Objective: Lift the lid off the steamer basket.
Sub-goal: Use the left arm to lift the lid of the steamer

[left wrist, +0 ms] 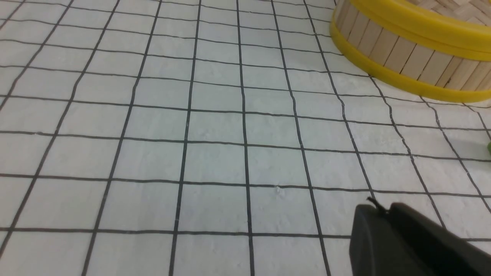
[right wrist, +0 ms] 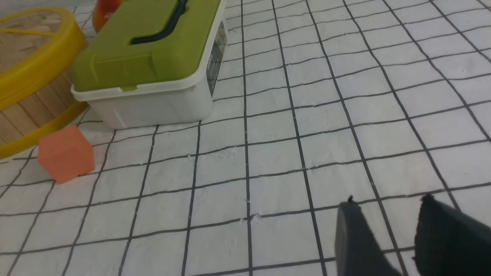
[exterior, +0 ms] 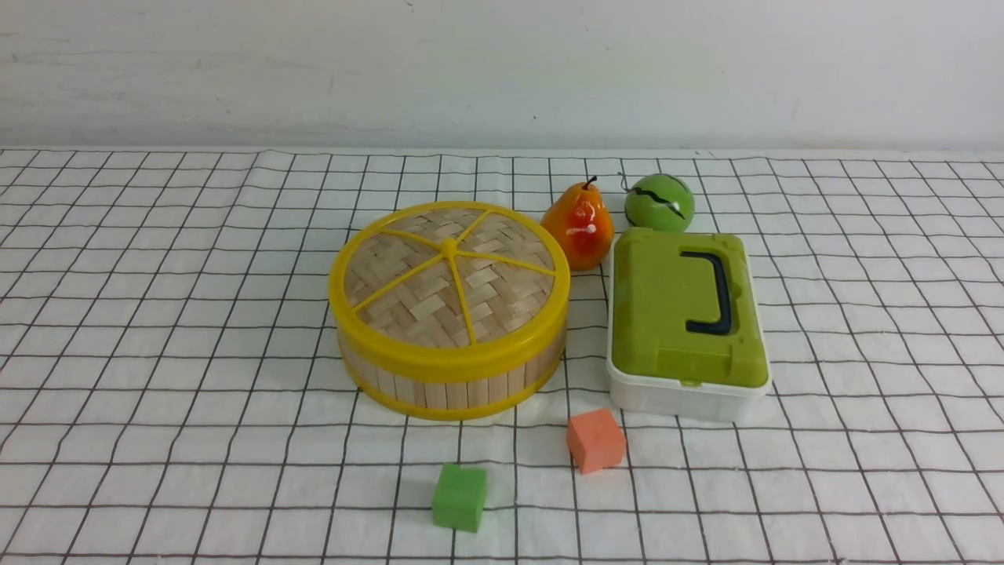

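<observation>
1. Green cube point(exterior: 459, 497) is what you see nearest the front camera; it lies on the checked tabletop point(exterior: 157, 314) in front of the steamer basket point(exterior: 451, 384), clear of its wall.
2. Your orange cube point(exterior: 596, 440) lies off the steamer basket's front right, near its lower yellow rim but not touching it.
3. You have the steamer basket standing upright near the middle of the tabletop, and the lid point(exterior: 449, 275) sits flat and closed on top of it, yellow spokes facing up.
4. A white box with a green top point(exterior: 686, 314) stands just beside the steamer basket on its right, with a narrow gap between them.
5. Behind the steamer basket on the right you can see a pear point(exterior: 579, 224) close to the lid's rim; a green ball point(exterior: 659, 202) lies farther right of it.
6. Your left pincer point(left wrist: 385, 209) is narrow, its fingers all but together and holding nothing, over bare cloth well apart from the steamer basket.
7. Your right pincer point(right wrist: 387, 201) stands part open, cloth showing between its fingers, holding nothing, well apart from the steamer basket.
</observation>
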`<action>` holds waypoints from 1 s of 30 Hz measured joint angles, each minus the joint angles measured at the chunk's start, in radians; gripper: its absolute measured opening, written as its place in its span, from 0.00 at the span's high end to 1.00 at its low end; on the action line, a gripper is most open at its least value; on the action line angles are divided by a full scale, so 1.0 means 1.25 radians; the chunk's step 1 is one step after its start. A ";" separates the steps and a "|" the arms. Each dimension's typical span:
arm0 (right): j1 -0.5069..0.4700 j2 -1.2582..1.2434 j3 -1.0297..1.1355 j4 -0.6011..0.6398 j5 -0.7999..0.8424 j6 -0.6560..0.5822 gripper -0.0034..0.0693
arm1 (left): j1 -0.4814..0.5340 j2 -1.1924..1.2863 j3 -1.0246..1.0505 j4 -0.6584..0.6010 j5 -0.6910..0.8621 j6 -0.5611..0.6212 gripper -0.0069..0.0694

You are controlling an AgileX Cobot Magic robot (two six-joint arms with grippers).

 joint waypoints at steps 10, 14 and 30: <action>0.000 0.000 0.000 0.000 0.000 0.000 0.62 | 0.000 0.000 0.000 0.000 -0.008 0.000 0.85; 0.000 0.000 0.000 0.000 0.000 0.000 0.62 | 0.000 0.000 0.000 0.000 -0.052 0.000 0.85; 0.000 0.000 0.000 0.000 0.000 0.000 0.62 | 0.000 0.000 0.000 -0.004 -0.540 -0.044 0.83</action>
